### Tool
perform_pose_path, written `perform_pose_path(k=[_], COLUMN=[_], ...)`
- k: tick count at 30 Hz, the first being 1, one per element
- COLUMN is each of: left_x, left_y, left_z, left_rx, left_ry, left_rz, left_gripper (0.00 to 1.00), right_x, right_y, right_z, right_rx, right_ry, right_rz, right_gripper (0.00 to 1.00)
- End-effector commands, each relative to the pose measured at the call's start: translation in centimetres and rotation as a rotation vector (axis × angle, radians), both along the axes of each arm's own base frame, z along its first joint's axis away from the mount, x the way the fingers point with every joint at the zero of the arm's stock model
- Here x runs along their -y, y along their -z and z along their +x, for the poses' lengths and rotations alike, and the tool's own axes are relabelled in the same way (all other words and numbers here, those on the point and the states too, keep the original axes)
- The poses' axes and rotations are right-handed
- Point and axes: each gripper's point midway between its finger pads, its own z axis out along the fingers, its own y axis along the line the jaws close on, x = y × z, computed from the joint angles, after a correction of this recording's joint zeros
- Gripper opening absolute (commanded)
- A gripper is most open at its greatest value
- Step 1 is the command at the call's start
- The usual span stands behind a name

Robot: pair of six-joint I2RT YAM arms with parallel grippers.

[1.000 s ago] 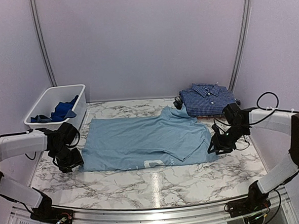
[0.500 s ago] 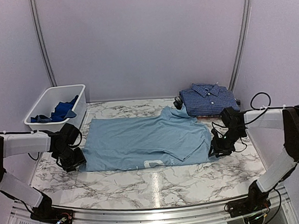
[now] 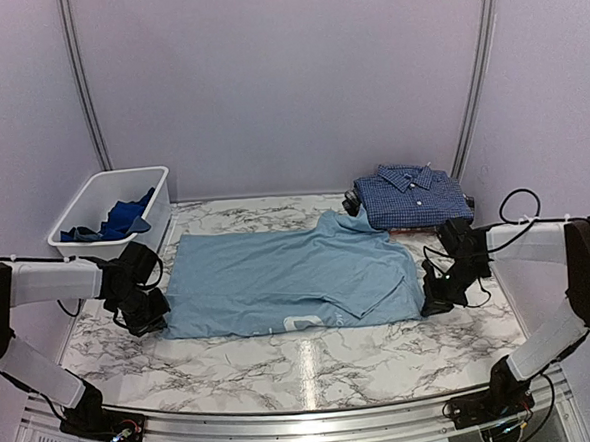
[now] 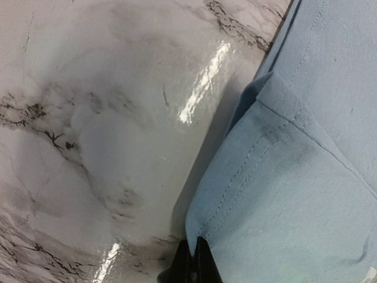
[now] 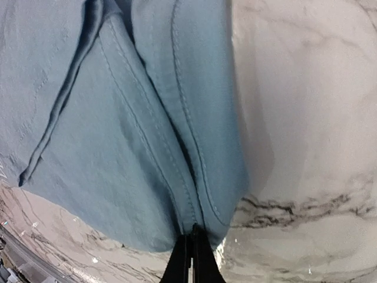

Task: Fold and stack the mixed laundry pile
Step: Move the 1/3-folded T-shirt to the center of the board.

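A light blue T-shirt (image 3: 289, 279) lies spread flat across the marble table. My left gripper (image 3: 153, 318) is shut on its near left corner; the left wrist view shows that stitched hem (image 4: 247, 171) pinched between the black fingertips (image 4: 189, 259). My right gripper (image 3: 430, 303) is shut on the shirt's near right corner, where the doubled hem (image 5: 194, 177) runs into the closed fingertips (image 5: 191, 250). A folded navy small-check button shirt (image 3: 412, 196) rests at the back right. A royal blue garment (image 3: 115, 220) lies in the bin.
A white plastic bin (image 3: 93, 198) stands at the back left, beside the T-shirt's far left corner. The navy shirt sits on a dark item (image 3: 351, 202) close to the T-shirt's collar. Bare marble (image 3: 304, 366) runs along the near edge.
Both grippers have moved in to the T-shirt's near corners and closed on the fabric; they stood open a moment ago. The shirt itself has hardly shifted.
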Motion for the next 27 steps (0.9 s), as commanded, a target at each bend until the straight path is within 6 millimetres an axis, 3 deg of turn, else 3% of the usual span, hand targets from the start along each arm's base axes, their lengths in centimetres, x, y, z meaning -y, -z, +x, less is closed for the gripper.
perform_pose_path(k=[1,6,11,13,16,19,27], left_x=[-1.8,-2.3,-2.3,-2.2,-2.2,-2.0,-2.0], left_y=[1.1,1.4,1.0,1.1,1.3,1.0,1.0], left_z=[-4.5,-5.8,-5.6,-5.5,-5.4,-5.0,-4.8], left_rx=[-0.154,-0.182,-0.165,-0.169,-0.177,-0.167,-0.169], left_ry=[-0.052,-0.066,-0.05,-0.049,-0.045,-0.038,-0.032], left_rz=[0.048,0.055,0.056,0.058,0.062,0.06,0.062], left_gripper=[0.0,0.0,0.0,0.0,0.0,0.0,0.0], right_x=[1.6,2.2,1.1,0.6,0.8,0.7,0.4], right_y=[-0.4,0.1,-1.4,-2.7,-4.2,-4.1,-2.1], right_z=[-2.7,-4.0,-2.6,-1.7,-0.6,0.2,2.3], right_rx=[-0.04,-0.051,0.008,0.05,0.1,0.113,0.091], right_ry=[0.083,0.105,0.079,0.06,0.033,0.005,-0.008], right_rz=[-0.052,-0.072,-0.007,0.015,-0.003,-0.016,-0.029], right_gripper=[0.0,0.0,0.0,0.18,0.29,0.4,0.44])
